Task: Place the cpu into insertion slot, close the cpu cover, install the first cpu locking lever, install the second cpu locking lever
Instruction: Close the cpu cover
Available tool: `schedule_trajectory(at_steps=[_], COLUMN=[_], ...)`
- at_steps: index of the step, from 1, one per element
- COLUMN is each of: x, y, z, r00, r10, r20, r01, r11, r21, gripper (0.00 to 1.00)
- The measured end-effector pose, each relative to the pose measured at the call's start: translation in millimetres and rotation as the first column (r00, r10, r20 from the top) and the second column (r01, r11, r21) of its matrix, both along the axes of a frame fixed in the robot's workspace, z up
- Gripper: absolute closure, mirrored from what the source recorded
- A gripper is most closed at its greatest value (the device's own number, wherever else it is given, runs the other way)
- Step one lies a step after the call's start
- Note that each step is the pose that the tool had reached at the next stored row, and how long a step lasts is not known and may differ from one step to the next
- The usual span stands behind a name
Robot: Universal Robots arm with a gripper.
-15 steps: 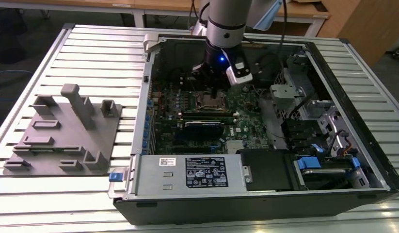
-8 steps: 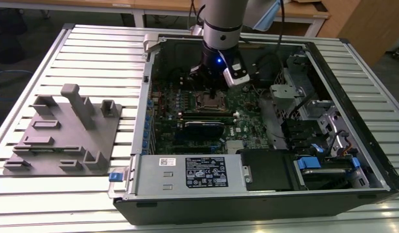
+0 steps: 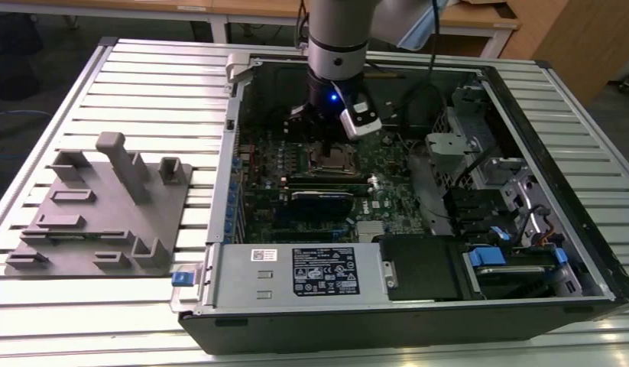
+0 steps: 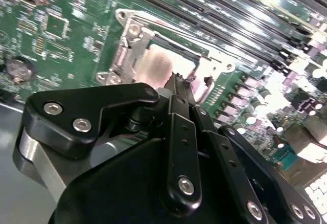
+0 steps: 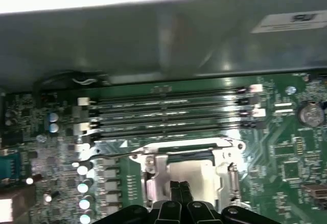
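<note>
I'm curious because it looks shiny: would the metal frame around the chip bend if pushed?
Probably stiff, not floppy: the cpu cover looks like sheet metal lying flat around the cpu. Likely light, since its middle is cut out. Its thin edges might bend if pried.

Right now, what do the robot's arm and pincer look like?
The arm is a silver-grey tube with a pale blue joint cap and a black wrist carrying a blue light and a small white box. The pincer is matte black, made of jointed links with silver screws.
</note>
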State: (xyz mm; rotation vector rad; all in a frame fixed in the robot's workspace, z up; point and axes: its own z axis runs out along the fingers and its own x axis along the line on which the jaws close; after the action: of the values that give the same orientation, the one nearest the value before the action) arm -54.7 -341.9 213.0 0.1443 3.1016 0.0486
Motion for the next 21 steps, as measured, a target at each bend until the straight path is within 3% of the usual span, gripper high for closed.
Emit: schedule_trajectory(at_steps=[4,8,15,21], x=[-8.3,-10.6,-21.6,-24.4], y=[-0.5,-2.9,-2.8,-2.9], z=[-1.0,-3.0,-8.4,-13.4], r00=[1.0000,0.9999,0.9998,0.9997], r10=[0.001,0.010,0.015,0.018], r20=[0.0037,0.0070,0.0131,0.0134], r01=[-0.001,-0.010,-0.015,-0.018], r11=[1.0000,1.0000,0.9999,0.9998], r21=[-0.0001,0.0002,0.0000,-0.0003], gripper=[0.89,0.89,0.89,0.89])
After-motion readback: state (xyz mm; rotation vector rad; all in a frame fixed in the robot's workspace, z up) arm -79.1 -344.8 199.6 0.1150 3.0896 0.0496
